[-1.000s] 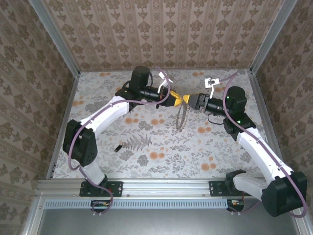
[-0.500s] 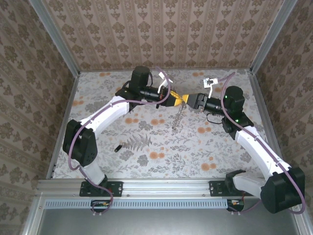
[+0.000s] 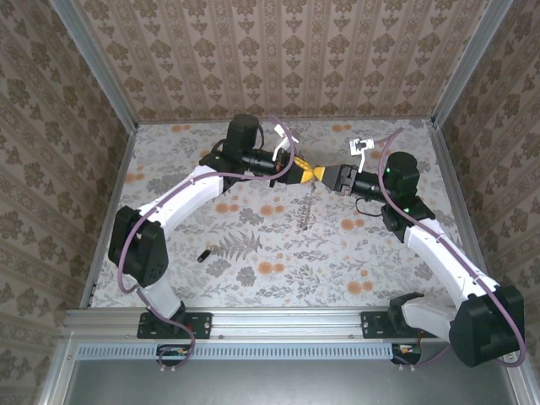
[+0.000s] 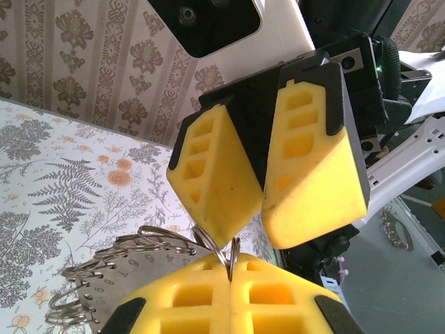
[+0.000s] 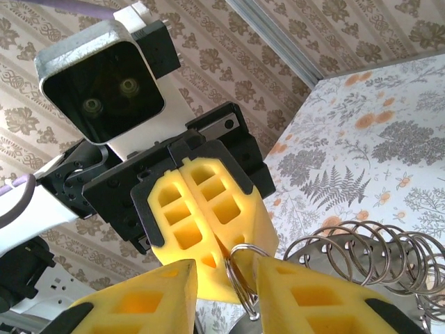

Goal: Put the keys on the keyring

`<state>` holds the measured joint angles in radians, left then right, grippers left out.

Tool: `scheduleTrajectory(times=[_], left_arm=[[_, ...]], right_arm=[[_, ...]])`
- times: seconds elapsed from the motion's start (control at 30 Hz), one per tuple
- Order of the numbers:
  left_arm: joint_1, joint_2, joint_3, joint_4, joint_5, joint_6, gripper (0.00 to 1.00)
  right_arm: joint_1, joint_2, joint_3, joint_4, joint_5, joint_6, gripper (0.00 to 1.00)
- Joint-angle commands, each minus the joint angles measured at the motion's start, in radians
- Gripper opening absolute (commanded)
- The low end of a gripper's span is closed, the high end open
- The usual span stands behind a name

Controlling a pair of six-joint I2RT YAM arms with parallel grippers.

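Top external view, starting from your left: the key (image 3: 202,255), small and dark, lies flat on the flowered worktop (image 3: 253,270) near the left arm's elbow, well apart from both claws. Your left claw (image 3: 311,174) reaches toward the middle of the worktop and meets your right claw (image 3: 322,175) tip to tip, above the surface. The keyring (image 3: 308,207) hangs straight down from that meeting point, seen nearly edge-on.

Left wrist view: your left claw (image 4: 229,285) has its yellow pads pressed together, pinching a small split ring (image 4: 230,256) at the top of the keyring (image 4: 118,268). The hoop's rim, off to the left, carries a row of wire loops. Straight ahead, your right claw (image 4: 263,202) faces the camera with a narrow gap between its two yellow fingers, and the pinched ring rises to just beside the tip of the left-hand one.

Right wrist view: your left claw (image 5: 201,216) shows its pads closed flat against each other. Your right claw (image 5: 226,292) stands apart, one finger on each side of the split ring (image 5: 240,275); you cannot tell whether either pad touches it. The keyring's loops (image 5: 361,254) fan out to the right.
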<state>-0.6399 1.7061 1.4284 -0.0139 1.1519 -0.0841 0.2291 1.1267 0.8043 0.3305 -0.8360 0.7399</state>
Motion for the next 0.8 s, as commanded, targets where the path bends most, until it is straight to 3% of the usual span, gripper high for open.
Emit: scheduleTrajectory(times=[0.0, 0.77], left_arm=[[-0.006, -0.042, 0.026, 0.039, 0.035, -0.009, 0.0], [-0.01, -0.036, 0.036, 0.04, 0.037, -0.014, 0.0]], right_arm=[[0.002, -0.008, -0.022, 0.015, -0.044, 0.006, 0.3], [0.037, 0.016, -0.007, -0.017, -0.07, -0.036, 0.19]])
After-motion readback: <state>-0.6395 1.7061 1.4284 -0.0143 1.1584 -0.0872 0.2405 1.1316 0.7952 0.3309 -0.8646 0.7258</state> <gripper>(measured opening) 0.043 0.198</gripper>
